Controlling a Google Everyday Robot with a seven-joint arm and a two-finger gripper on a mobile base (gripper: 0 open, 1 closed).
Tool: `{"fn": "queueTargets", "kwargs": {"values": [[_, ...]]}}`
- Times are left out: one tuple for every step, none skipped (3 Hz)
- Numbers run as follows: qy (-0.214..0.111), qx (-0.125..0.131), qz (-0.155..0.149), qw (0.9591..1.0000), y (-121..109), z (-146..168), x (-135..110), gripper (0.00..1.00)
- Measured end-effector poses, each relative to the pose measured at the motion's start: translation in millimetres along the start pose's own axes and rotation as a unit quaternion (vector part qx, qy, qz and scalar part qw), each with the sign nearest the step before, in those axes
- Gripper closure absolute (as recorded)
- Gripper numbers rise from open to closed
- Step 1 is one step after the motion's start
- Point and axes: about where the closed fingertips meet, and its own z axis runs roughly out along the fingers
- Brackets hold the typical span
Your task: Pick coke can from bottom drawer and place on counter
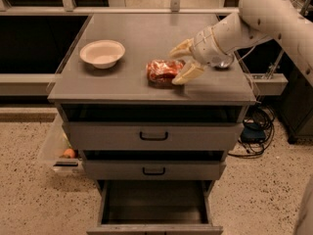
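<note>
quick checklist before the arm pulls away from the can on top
1. coke can resting on the counter: ok, it lies on its side.
2. Can inside the counter's front edge: ok, though it is in the front half.
3. Can released by the gripper: cannot tell; the gripper is at the can's right end.
4. bowl out of the way: ok, left of the can and apart from it.
5. bottom drawer holds no can: ok, it is open and none is visible.

Gripper: fingers spread apart, tips pointing left. Wrist just right of it; arm rises up-right.
</note>
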Motion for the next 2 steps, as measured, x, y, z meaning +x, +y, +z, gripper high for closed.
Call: {"fn": "queueTargets", "kwargs": {"values": [[0.0,0.0,0.0,1.0,0.0,0.1,0.0,0.0],[0.0,0.0,0.0,1.0,0.0,0.1,0.0,0.0]]}}
